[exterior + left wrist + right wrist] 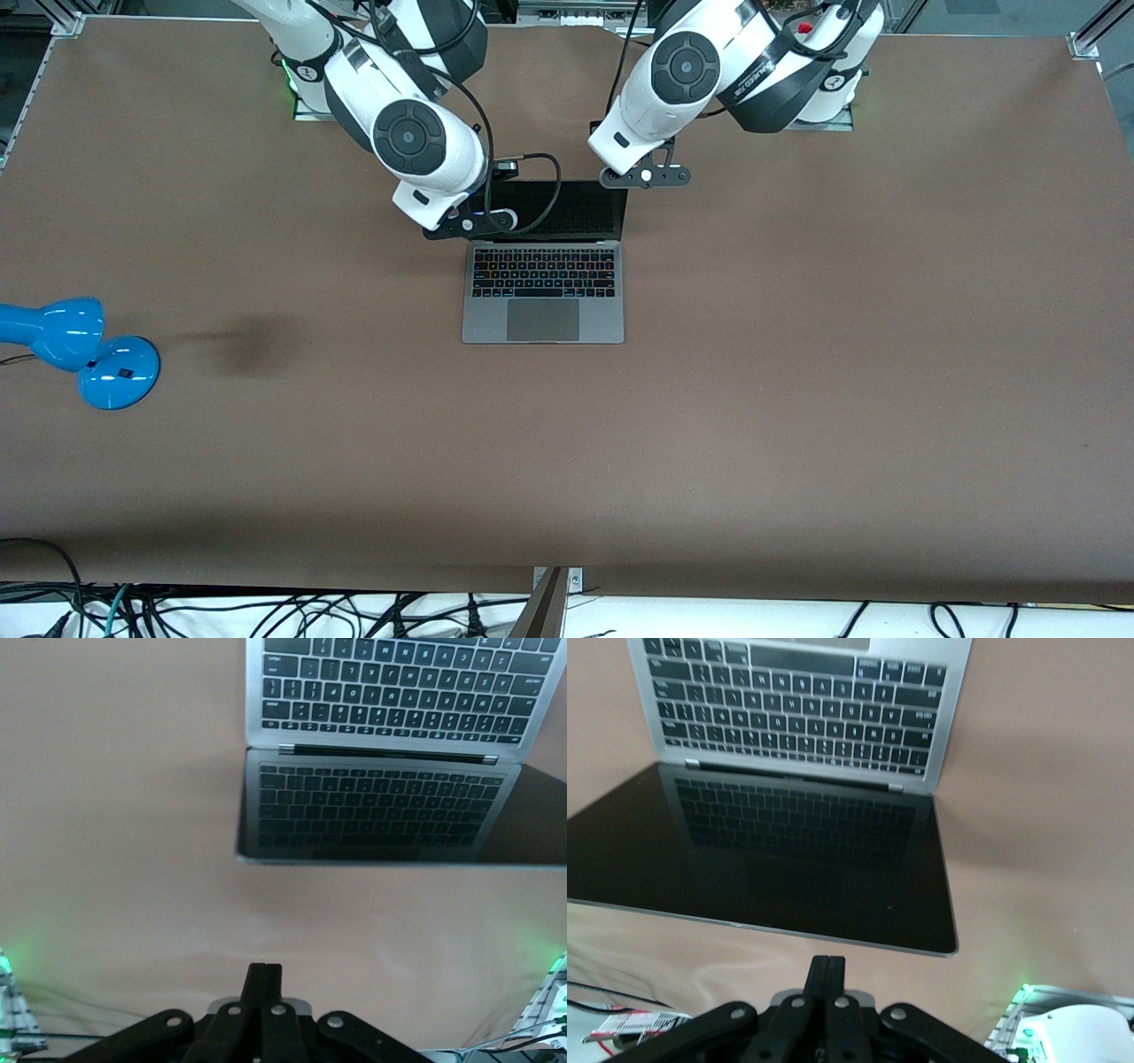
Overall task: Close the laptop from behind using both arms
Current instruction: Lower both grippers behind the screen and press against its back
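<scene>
The laptop [542, 292] lies open at the middle of the table, with its black screen [567, 211] leaning back toward the robots' bases. My right gripper [469, 223] hangs over the screen's top corner at the right arm's end; its fingers are shut and hold nothing. My left gripper [645, 176] hangs just off the screen's top corner at the left arm's end, also shut and empty. The left wrist view shows the shut gripper [264, 967] short of the lid's top edge [381, 859]. The right wrist view shows the shut gripper [827, 960] just short of the lid's edge [788, 930].
A blue desk lamp [80, 350] stands at the right arm's end of the table. A dark stain [244, 341] marks the brown table top between the lamp and the laptop. Loose cables [177, 611] run along the table's near edge.
</scene>
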Controlling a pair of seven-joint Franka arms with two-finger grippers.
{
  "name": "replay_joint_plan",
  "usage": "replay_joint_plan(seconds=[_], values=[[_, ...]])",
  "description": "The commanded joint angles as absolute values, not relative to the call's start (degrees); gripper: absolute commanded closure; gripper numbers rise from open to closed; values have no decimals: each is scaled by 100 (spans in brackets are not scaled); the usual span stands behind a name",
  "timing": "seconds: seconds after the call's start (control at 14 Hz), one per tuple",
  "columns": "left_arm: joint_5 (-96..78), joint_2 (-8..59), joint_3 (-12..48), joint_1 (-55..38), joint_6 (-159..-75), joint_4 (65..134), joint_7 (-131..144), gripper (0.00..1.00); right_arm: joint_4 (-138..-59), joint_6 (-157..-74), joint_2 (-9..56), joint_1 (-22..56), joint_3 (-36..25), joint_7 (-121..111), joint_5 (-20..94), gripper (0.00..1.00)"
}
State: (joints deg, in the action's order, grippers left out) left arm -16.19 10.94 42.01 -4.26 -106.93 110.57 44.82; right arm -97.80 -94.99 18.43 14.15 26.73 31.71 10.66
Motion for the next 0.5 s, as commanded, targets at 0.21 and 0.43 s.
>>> replay_joint_plan(seconds=[0.21, 0.43], values=[[-1406, 1485, 4228, -439, -11117, 11013, 4570, 100, -10028, -9027, 1890, 1371, 2733, 3199, 1476, 100], [-1328, 1652, 4210, -439, -11311, 11004, 4570, 100, -10063, -9035, 1977, 1380, 2733, 3199, 1494, 100]])
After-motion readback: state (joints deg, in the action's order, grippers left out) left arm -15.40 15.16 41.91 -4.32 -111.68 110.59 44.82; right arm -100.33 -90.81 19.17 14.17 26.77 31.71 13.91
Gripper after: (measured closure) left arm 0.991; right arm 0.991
